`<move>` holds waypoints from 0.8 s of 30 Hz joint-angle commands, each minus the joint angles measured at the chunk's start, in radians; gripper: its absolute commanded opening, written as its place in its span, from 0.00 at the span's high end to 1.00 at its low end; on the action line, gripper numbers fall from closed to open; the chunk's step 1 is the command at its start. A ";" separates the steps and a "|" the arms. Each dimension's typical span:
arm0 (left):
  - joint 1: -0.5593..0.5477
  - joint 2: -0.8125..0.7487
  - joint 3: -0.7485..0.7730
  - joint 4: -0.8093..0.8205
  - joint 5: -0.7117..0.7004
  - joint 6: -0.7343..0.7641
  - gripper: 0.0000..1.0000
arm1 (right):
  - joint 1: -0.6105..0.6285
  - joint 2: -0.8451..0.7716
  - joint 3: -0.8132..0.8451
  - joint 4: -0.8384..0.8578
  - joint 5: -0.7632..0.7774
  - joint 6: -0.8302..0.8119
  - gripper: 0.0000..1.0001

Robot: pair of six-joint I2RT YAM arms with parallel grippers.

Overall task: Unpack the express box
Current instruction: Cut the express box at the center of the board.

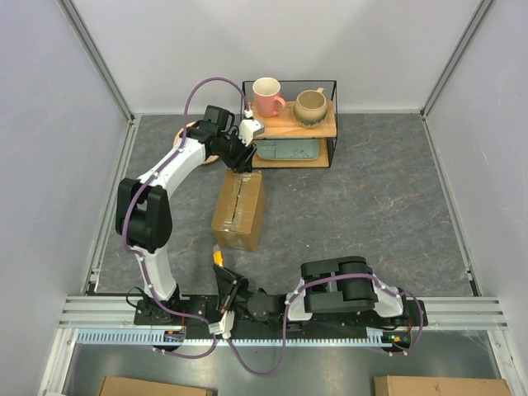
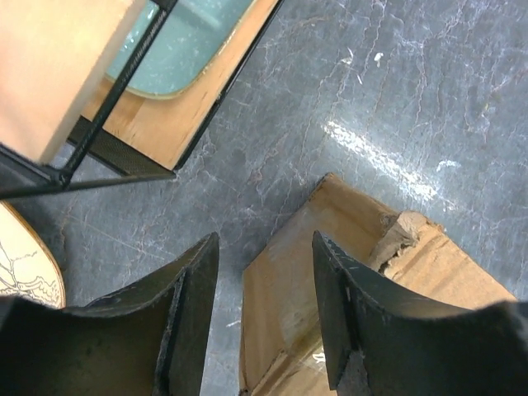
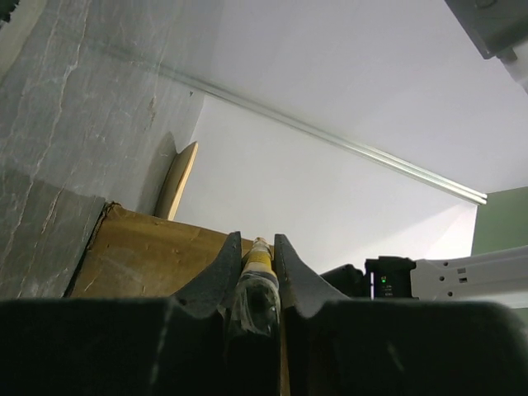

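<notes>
The express box (image 1: 239, 210) is a brown carton with tape along its top seam, lying lengthwise mid-table. My left gripper (image 1: 240, 162) hangs open just above the box's far end. In the left wrist view its jaws (image 2: 264, 244) stand apart over the box's corner (image 2: 289, 289), where a torn cardboard edge (image 2: 406, 229) shows. My right gripper (image 1: 221, 272) sits low by the arm bases, just short of the box's near end. It is shut on a yellow-tipped tool (image 3: 260, 262) that points at the box (image 3: 148, 256).
A black wire shelf (image 1: 290, 124) stands behind the box with a pink mug (image 1: 267, 96), a beige mug (image 1: 311, 107) and a teal dish (image 1: 285, 150). A round wooden board (image 1: 183, 134) lies left of it. Plain cardboard boxes (image 1: 136, 386) lie below the table edge.
</notes>
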 commanded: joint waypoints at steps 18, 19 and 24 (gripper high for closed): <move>0.046 -0.095 -0.027 0.041 0.023 -0.010 0.42 | 0.080 -0.224 -0.013 0.455 0.113 0.002 1.00; 0.044 -0.097 -0.028 0.041 0.025 -0.011 0.42 | 0.096 -0.220 -0.016 0.455 0.122 0.009 1.00; 0.044 -0.107 -0.045 0.036 0.025 -0.013 0.42 | 0.129 -0.187 -0.019 0.455 0.158 0.067 1.00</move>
